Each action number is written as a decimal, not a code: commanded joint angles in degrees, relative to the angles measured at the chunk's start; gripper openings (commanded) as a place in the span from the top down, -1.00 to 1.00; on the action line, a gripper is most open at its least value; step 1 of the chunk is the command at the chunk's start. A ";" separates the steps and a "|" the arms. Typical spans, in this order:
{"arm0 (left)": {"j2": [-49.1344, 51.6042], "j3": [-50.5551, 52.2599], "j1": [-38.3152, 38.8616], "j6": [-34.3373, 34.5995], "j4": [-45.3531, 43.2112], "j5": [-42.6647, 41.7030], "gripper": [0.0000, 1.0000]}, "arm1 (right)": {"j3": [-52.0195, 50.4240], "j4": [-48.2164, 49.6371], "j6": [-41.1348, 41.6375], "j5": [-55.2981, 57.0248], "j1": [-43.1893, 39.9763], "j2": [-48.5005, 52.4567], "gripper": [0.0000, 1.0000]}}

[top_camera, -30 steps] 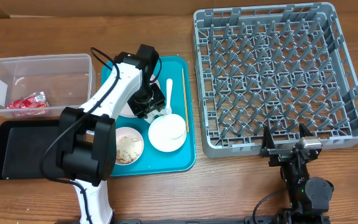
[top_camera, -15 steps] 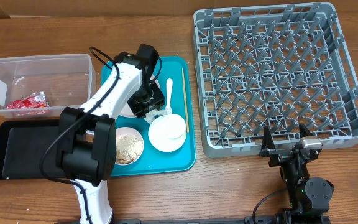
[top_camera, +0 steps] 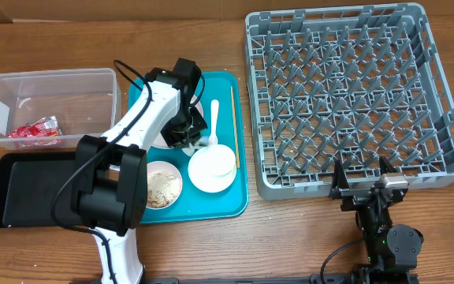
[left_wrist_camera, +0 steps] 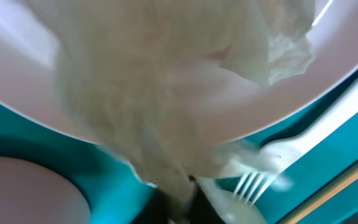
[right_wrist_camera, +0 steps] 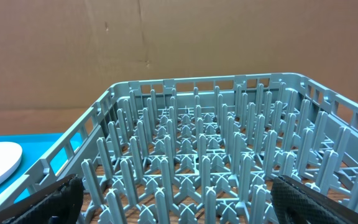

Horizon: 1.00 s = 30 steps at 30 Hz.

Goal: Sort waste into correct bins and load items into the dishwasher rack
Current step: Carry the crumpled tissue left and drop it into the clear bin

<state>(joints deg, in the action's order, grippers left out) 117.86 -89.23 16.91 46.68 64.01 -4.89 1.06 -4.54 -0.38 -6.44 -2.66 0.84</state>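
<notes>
Left end effector (top_camera: 189, 134) is down on the white plate (left_wrist_camera: 14, 68) in the teal tray (top_camera: 227, 207), pinching the crumpled tissue (left_wrist_camera: 166, 93), likely bound for the clear tub (top_camera: 53, 74) at left; right end effector (top_camera: 361, 177) idles spread near the dishwasher rack (top_camera: 353, 95).

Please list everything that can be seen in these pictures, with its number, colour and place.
dishwasher rack: one, grey, right
teal tray: one, centre
clear tub: one, far left
red wrapper: one, in the clear tub
black tray: one, near left
plate: one, white, on teal tray
tissue: one, white, on plate
bowl with food scraps: one, white, tray front
second bowl: one, white, beside it
fork: one, white, on tray
wooden stick: one, pale, tray's right edge
left gripper: at the tissue
right gripper: open, before the rack
</notes>
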 commanded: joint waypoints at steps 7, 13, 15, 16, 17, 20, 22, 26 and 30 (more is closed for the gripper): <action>-1.09 -10.73 -0.46 -6.21 9.35 0.87 0.92 | -0.61 0.33 0.22 0.33 -0.42 -0.68 -1.00; -1.09 -26.64 -3.10 -11.23 19.17 2.05 0.92 | -0.61 0.31 0.22 0.33 -0.42 -0.68 -1.00; -1.09 -30.71 -4.26 -12.48 21.09 3.50 0.92 | -0.61 0.31 0.22 0.33 -0.42 -0.68 -1.00; -1.09 -32.76 -5.09 -12.46 22.12 4.59 0.92 | -0.61 0.31 0.22 0.33 -0.42 -0.68 -1.00; -1.09 -34.53 -5.99 -12.44 23.02 5.66 0.92 | -0.61 0.33 0.22 0.33 -0.42 -0.68 -1.00; -1.09 -38.71 -10.36 -12.44 24.74 6.91 0.92 | -0.61 0.33 0.22 0.33 -0.42 -0.68 -1.00; -1.09 -39.17 -13.44 -12.41 24.87 6.75 0.92 | -0.61 0.31 0.22 0.33 -0.42 -0.68 -1.00; -0.98 -38.38 -20.20 -12.44 24.79 6.80 0.92 | -0.61 0.31 0.22 0.33 -0.42 -0.68 -1.00; -0.98 -36.06 -27.30 -12.44 22.25 6.82 0.90 | -0.61 0.31 0.22 0.33 -0.42 -0.68 -1.00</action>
<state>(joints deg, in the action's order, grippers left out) 117.86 -127.00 -6.31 35.35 87.88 0.78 1.06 -4.56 -0.40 -6.42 -2.66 0.84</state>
